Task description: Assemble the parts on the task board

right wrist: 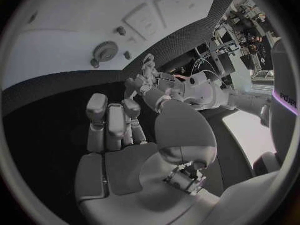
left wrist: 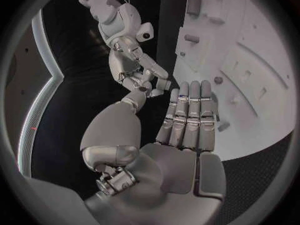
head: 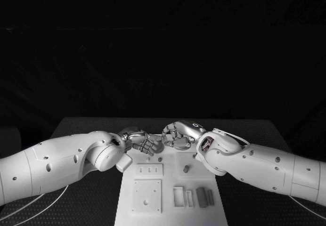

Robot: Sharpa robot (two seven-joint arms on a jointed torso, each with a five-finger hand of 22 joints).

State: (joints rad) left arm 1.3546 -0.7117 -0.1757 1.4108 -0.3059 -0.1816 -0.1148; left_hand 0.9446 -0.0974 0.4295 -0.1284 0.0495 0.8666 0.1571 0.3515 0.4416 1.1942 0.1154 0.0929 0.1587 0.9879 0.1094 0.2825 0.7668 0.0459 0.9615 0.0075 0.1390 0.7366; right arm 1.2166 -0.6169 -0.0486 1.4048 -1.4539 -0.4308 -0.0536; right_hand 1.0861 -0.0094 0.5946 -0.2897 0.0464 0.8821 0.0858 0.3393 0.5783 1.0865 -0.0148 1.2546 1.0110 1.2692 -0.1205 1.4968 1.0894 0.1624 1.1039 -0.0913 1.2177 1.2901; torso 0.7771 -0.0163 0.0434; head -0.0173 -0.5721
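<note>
Both hands meet over the far end of the white rectangular task board [head: 170, 202], which lies mid-way across the black worktop [head: 88, 129].

Left silver hand [head: 139, 141]: in its wrist view the fingers [left wrist: 189, 116] are straight, side by side, thumb off to the side, nothing in them.

Right silver hand [head: 179, 135]: its wrist view shows the fingers [right wrist: 112, 120] curled in toward the thumb, seemingly holding a small part at the fingertips.

The two hands sit just beside each other; cannot tell if they touch.

Small grey parts on the board: dark oblong block [head: 201, 193] near the right edge beside a rectangular slot, short peg [head: 185, 168] closer to the right arm. Neither hand is on them.
</note>
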